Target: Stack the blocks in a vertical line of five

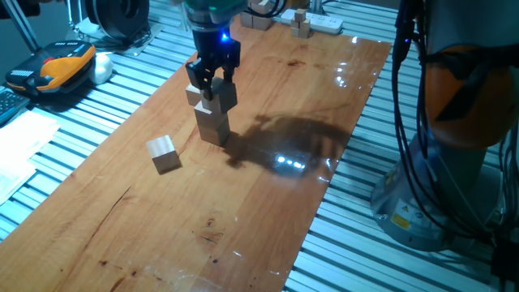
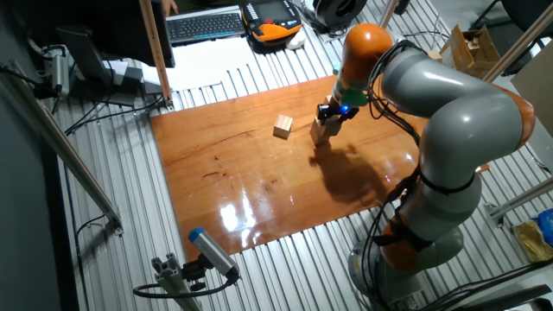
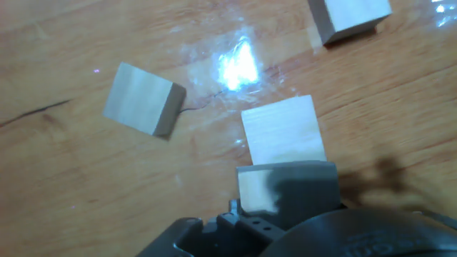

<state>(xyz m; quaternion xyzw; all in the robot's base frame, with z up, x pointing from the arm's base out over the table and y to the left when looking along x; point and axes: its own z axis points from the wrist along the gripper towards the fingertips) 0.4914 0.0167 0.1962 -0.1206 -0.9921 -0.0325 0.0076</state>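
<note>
My gripper [image 1: 212, 91] hangs over the middle of the wooden table [image 1: 268, 203], shut on a pale wooden block [image 1: 205, 105]. In the hand view that block [image 3: 253, 194] shows beside a grey finger [image 3: 293, 182]. It sits right above a stack of two blocks that stands on the table, whose top face [image 3: 282, 132] shows in the hand view. I cannot tell whether the two touch. A fourth block [image 1: 164, 154] lies loose to the front left. Just behind the gripper, a further block [image 1: 192, 96] stands partly hidden by a finger.
The big grey and orange arm [image 2: 449, 130] stands at the table's right side. A small cluster of wooden blocks [image 1: 302, 24] and a white strip lie at the far end. A keyboard and an orange device [image 1: 61, 65] sit off the table to the left.
</note>
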